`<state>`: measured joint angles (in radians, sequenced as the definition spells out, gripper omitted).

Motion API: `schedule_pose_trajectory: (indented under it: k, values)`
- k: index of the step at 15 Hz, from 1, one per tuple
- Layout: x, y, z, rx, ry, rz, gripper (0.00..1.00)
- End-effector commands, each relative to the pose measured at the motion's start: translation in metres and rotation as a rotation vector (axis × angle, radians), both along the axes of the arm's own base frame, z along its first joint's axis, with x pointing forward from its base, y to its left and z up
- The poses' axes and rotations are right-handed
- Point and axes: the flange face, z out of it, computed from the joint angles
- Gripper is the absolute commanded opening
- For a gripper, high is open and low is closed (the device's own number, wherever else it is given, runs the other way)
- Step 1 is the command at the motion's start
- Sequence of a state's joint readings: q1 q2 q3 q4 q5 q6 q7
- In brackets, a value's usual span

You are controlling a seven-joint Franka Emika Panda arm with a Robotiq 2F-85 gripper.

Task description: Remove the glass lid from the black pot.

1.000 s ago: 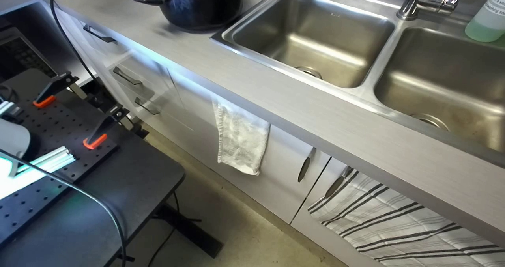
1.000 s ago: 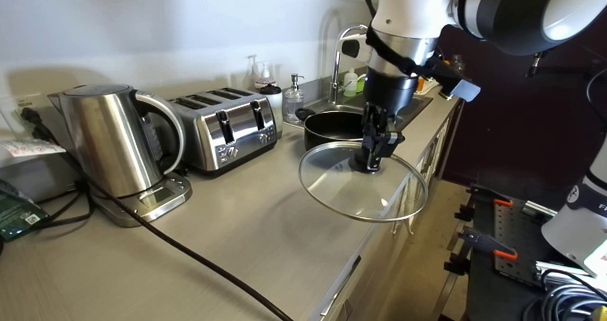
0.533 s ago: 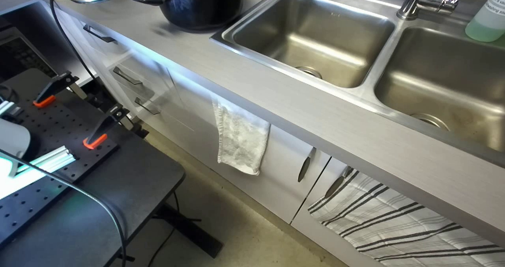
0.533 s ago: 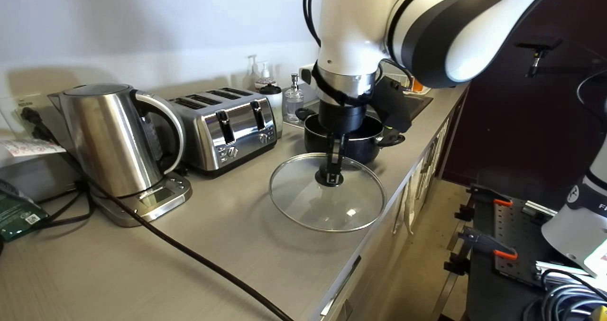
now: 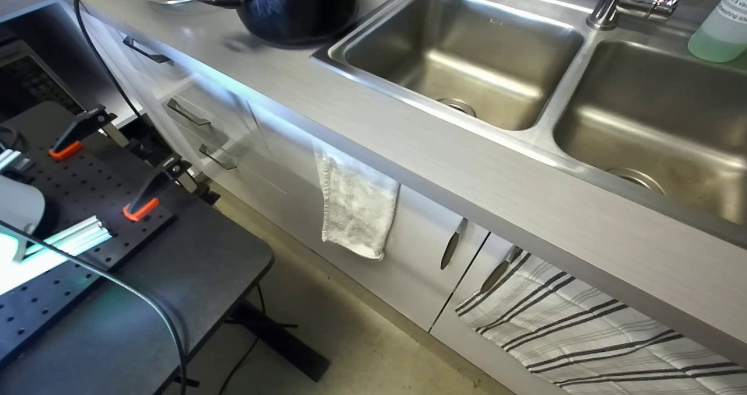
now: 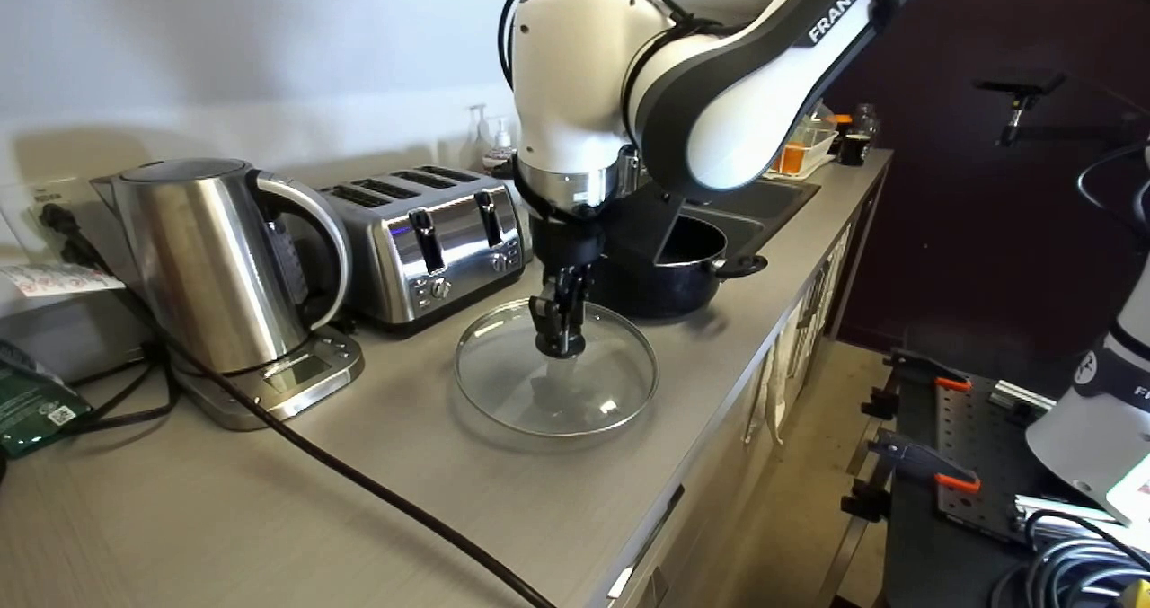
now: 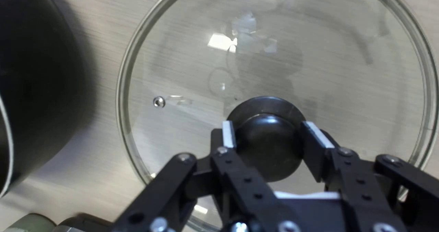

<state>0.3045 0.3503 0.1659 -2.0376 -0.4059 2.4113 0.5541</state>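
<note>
The glass lid (image 6: pixel 588 397) is round and clear, with a metal rim and a black knob. It is low over the counter beside the black pot, roughly level; I cannot tell if its rim touches the counter. My gripper (image 6: pixel 561 334) points down. In the wrist view, the fingers (image 7: pixel 269 136) are shut on either side of the lid's knob, with the clear lid (image 7: pixel 192 71) beneath. Part of the lid's rim (image 5: pixel 178 2) shows in an exterior view behind the pot's handle. The black pot (image 5: pixel 297 13) stands uncovered by the sink and also shows in the wrist view (image 7: pixel 37 71).
A steel kettle (image 6: pixel 202 267) and a toaster (image 6: pixel 449 249) stand along the wall. A black cable (image 6: pixel 395 505) crosses the counter (image 6: pixel 296 518). The sink (image 5: pixel 467 62) lies past the pot. The counter's front edge runs close to the lid.
My gripper has carried the lid in from the counter's front edge toward the wall and lowered it toward the counter. The lid's shadow is now closer to its rim. The pot has not moved.
</note>
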Motion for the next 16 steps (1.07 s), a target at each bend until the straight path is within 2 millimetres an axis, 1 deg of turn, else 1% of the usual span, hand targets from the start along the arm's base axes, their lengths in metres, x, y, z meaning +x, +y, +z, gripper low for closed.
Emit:
schedule_pose_trajectory:
  k: [1, 4, 7, 10, 14, 15, 16]
  values:
    - [0.033, 0.008, 0.003, -0.011, -0.035, -0.096, 0.24]
    - [0.052, 0.001, -0.003, -0.020, -0.043, -0.169, 0.24]
    - [0.066, -0.009, -0.010, -0.031, -0.030, -0.237, 0.24]
    - [0.075, -0.016, -0.016, -0.045, -0.017, -0.274, 0.24]
    - [0.080, -0.016, -0.020, -0.055, -0.007, -0.288, 0.24]
    - [0.081, -0.016, -0.020, -0.059, -0.007, -0.289, 0.59]
    - [0.081, -0.016, -0.020, -0.059, -0.006, -0.290, 0.76]
